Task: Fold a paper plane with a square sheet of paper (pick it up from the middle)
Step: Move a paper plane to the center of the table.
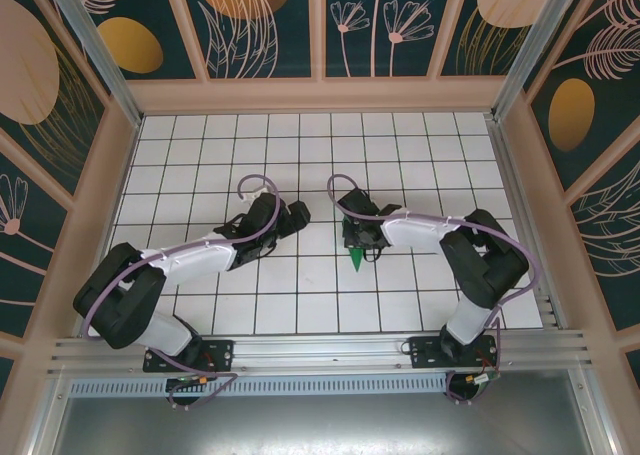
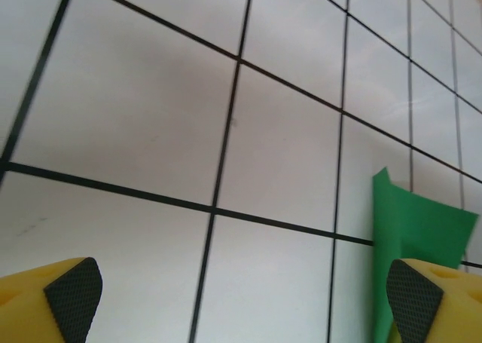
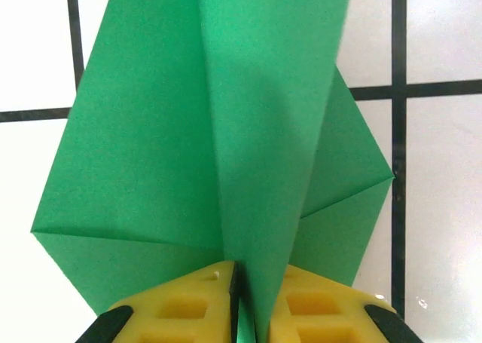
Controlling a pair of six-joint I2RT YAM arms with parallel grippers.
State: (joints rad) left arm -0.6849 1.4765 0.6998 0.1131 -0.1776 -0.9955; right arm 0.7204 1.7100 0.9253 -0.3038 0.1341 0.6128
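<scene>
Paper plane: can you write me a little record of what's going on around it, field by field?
Object: paper plane, bright green, folded
Held by: neither gripper; right gripper part open around its centre fold
Left gripper: open, nothing between its fingers
Surface: white grid table
Plane's tip: points toward the arms' bases in the top view

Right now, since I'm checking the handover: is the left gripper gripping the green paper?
No: the left gripper stands wide open, and the paper plane sits off to one side of the gap, not pinched.
</scene>
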